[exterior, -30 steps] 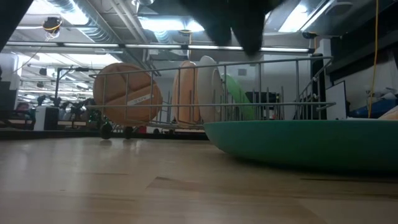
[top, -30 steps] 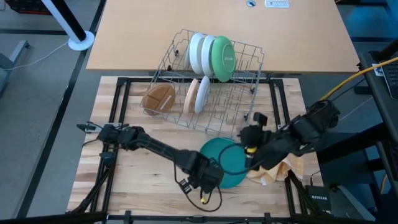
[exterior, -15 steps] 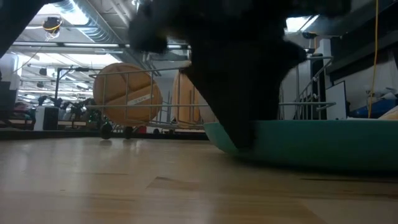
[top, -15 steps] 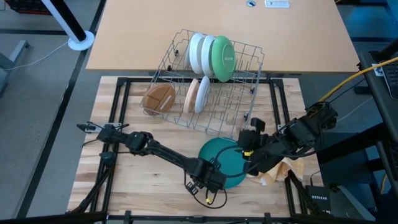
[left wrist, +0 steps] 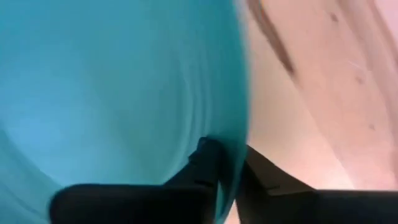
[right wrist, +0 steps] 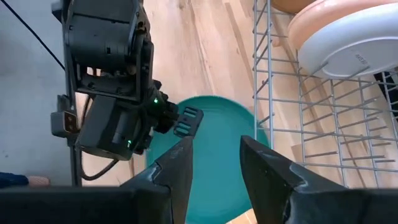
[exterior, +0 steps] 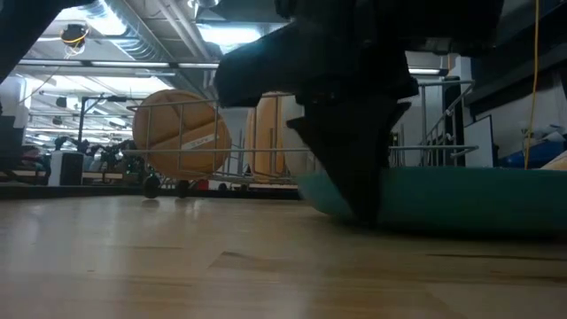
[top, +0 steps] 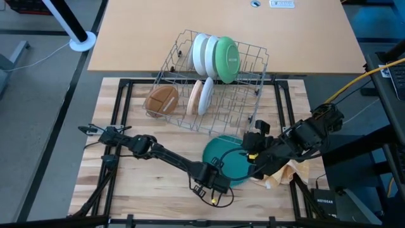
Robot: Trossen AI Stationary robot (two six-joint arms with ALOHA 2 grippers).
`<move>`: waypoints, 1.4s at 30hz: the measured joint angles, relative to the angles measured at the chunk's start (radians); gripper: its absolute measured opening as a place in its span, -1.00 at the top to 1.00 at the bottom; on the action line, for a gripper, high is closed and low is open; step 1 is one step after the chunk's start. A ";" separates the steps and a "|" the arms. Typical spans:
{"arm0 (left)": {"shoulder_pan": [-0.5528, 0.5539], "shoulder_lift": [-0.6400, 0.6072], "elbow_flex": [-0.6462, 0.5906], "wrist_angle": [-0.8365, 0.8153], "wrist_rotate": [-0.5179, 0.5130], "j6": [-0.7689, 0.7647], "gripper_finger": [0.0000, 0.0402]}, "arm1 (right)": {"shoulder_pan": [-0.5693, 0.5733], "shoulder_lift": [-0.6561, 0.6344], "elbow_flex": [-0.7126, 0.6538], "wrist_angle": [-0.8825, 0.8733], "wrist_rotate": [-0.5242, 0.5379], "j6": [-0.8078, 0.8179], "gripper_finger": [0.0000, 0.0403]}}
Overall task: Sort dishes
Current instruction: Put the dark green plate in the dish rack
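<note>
While most plates already stand in the wire rack, one teal plate lies flat on the wooden table, just near of the rack and right of centre. It looks rigid and smooth, probably light but slippery, and likely to chip if dropped; its thin raised rim is the only place to take hold.

Left gripper is at the plate's near-left edge. Its wrist view shows one dark finger above the rim and one below, pinched onto it, so it appears to be gripping the teal plate.

Right gripper hovers over the plate's right side, its two fingers spread apart and holding nothing, as its own view shows with the teal plate beneath them.

Inside the rack, two white plates and a green plate stand upright at the far side. A brown plate, a tan plate and another white plate stand in the nearer row. A yellowish cloth lies crumpled under the right arm.
</note>
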 joint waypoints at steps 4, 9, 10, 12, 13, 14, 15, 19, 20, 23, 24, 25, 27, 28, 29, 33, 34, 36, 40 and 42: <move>-0.009 -0.002 0.002 -0.010 -0.007 -0.051 0.94 | 0.000 -0.002 0.046 0.000 0.000 -0.001 0.32; -0.023 -0.007 0.002 -0.014 -0.003 -0.079 0.97 | 0.000 -0.003 0.129 -0.012 0.011 -0.034 0.32; -0.026 -0.007 0.005 -0.017 -0.002 -0.081 0.97 | 0.000 -0.003 0.147 -0.013 0.017 -0.045 0.32; -0.033 -0.005 0.032 -0.042 0.004 -0.084 0.97 | 0.000 -0.003 0.188 -0.013 0.031 -0.075 0.32; -0.037 -0.005 0.041 -0.046 0.005 -0.087 0.98 | 0.000 -0.003 0.209 -0.012 0.038 -0.088 0.32; -0.042 -0.013 0.042 -0.042 0.008 -0.093 0.98 | 0.000 -0.004 0.223 -0.009 0.049 -0.104 0.32; -0.047 -0.026 0.038 -0.034 0.012 -0.103 0.98 | 0.000 -0.016 0.222 0.003 0.062 -0.115 0.32; -0.065 -0.074 0.038 -0.043 0.034 -0.208 0.99 | 0.000 -0.060 0.217 0.011 0.112 -0.136 0.32; -0.070 -0.088 0.038 -0.039 0.042 -0.237 0.99 | 0.000 -0.069 0.221 0.013 0.129 -0.137 0.32; -0.087 -0.132 0.039 -0.030 0.066 -0.328 1.00 | 0.000 -0.104 0.222 0.016 0.163 -0.160 0.32; -0.094 -0.149 0.039 -0.029 0.072 -0.365 1.00 | 0.000 -0.115 0.222 0.015 0.167 -0.169 0.32; -0.100 -0.158 0.039 -0.022 0.082 -0.401 1.00 | 0.000 -0.127 0.222 0.015 0.167 -0.181 0.32; -0.116 -0.184 0.039 0.010 0.105 -0.473 1.00 | 0.000 -0.150 0.222 0.014 0.165 -0.189 0.32; -0.123 -0.196 0.039 0.035 0.115 -0.513 1.00 | 0.000 -0.162 0.222 0.013 0.165 -0.190 0.32; -0.130 -0.210 0.039 0.061 0.122 -0.557 1.00 | 0.000 -0.176 0.222 0.014 0.164 -0.192 0.32; -0.154 -0.250 0.040 0.258 0.132 -0.719 1.00 | 0.000 -0.233 0.222 0.006 0.156 -0.196 0.32; -0.157 -0.254 0.040 0.315 0.132 -0.748 1.00 | 0.000 -0.248 0.222 0.006 0.153 -0.196 0.32; -0.158 -0.263 0.040 0.437 0.128 -0.799 1.00 | 0.000 -0.277 0.222 0.006 0.153 -0.196 0.32; -0.150 -0.271 0.040 0.640 0.069 -0.918 1.00 | 0.000 -0.336 0.222 0.006 0.154 -0.217 0.32; -0.143 -0.271 0.040 0.712 0.027 -0.970 1.00 | 0.000 -0.365 0.222 0.006 0.158 -0.218 0.32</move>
